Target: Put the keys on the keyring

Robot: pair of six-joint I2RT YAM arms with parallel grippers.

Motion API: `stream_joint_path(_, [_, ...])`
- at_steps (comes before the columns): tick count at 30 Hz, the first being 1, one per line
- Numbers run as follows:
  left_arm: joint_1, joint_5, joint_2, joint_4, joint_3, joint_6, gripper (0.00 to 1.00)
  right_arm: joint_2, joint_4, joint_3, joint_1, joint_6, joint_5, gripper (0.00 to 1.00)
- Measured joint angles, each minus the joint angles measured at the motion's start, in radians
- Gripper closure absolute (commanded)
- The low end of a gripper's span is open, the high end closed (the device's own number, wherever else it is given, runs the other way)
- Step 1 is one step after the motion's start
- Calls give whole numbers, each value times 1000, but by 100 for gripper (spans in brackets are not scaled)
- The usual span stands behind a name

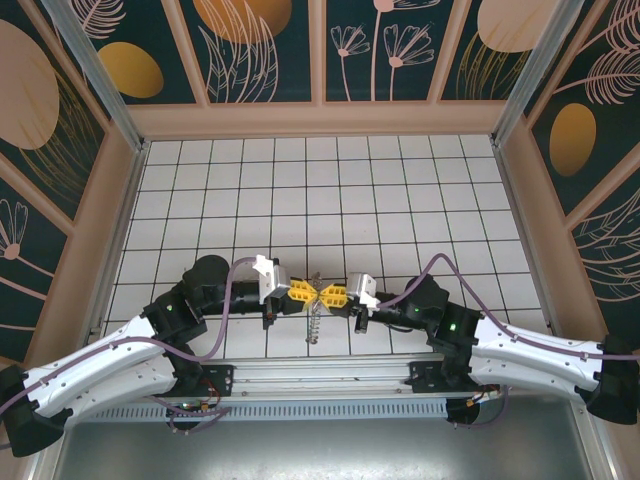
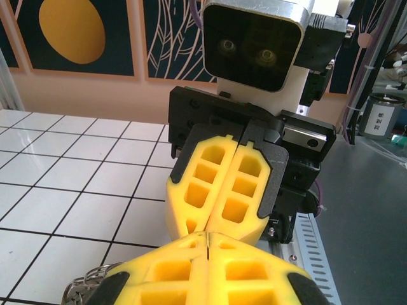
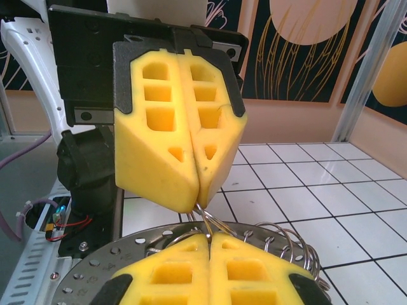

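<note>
Right wrist view: my right claw (image 3: 209, 240) is closed, tip to tip with my left claw (image 3: 198, 204), which pinches a wire loop of the keyring (image 3: 289, 244) hanging just beneath both.

both arms are reached inward; the left gripper (image 1: 308, 293) and right gripper (image 1: 328, 295) are shut, held tip to tip.

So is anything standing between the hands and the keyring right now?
Nothing visible does. The left hand looks shut on a wire loop of the keyring, and the right hand is shut, tip to tip with the left.
</note>
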Motion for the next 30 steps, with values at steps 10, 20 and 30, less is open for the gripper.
stream_joint_path(10, [0, -15, -3, 6, 0, -3, 79, -6, 5, 0, -26, 24, -15, 100])
stream_joint_path(20, [-1, -190, -68, -69, -5, 8, 67, -6, -95, 72, -37, 31, 42, 100])
stream_joint_path(30, [-1, -248, -53, -113, -4, 15, 68, -4, -172, 107, -37, 35, 97, 100])
